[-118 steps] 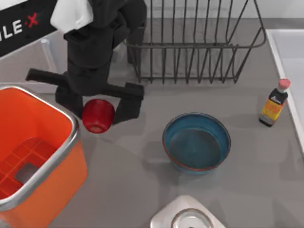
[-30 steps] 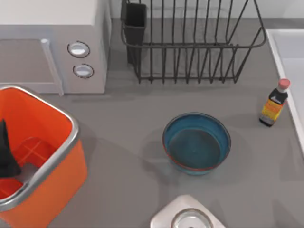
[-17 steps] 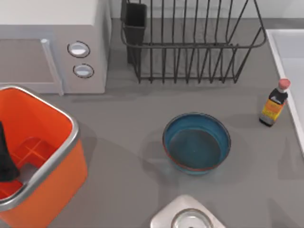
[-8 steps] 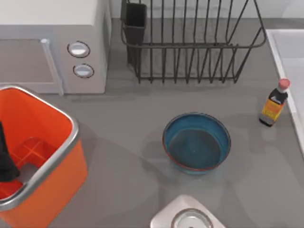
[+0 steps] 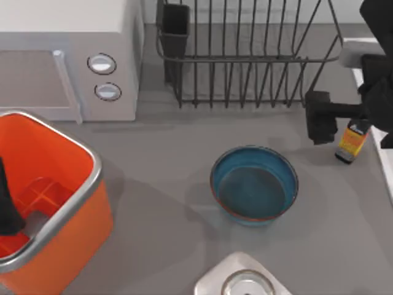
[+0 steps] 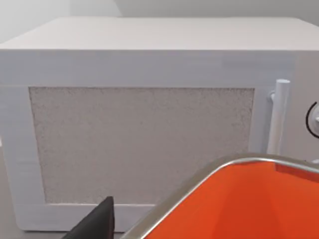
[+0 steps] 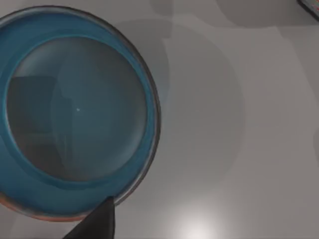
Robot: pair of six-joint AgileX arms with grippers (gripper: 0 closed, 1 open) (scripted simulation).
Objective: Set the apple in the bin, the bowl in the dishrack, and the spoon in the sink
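Observation:
The blue bowl [image 5: 254, 184] sits upright on the grey table in front of the dishrack [image 5: 245, 55]; the right wrist view looks down on the bowl [image 7: 75, 114]. My right gripper [image 5: 355, 130] hangs open up and to the right of the bowl, one finger [image 5: 319, 126] beside the rack's corner. The orange bin [image 5: 43, 203] stands at the front left, and my left gripper [image 5: 6, 209] is inside it at the view's edge, open. The sink [image 5: 351, 54] lies along the right edge. The apple and the spoon are hidden.
A white microwave [image 5: 67, 55] with two knobs stands at the back left, also facing the left wrist camera [image 6: 149, 99]. A small sauce bottle [image 5: 349, 144] stands under my right gripper. A silver-grey round-ringed object [image 5: 242, 279] sits at the front edge.
My right arm has come into view from the back right and now hovers over the sauce bottle. The left gripper stays in the bin, and the bowl has not moved.

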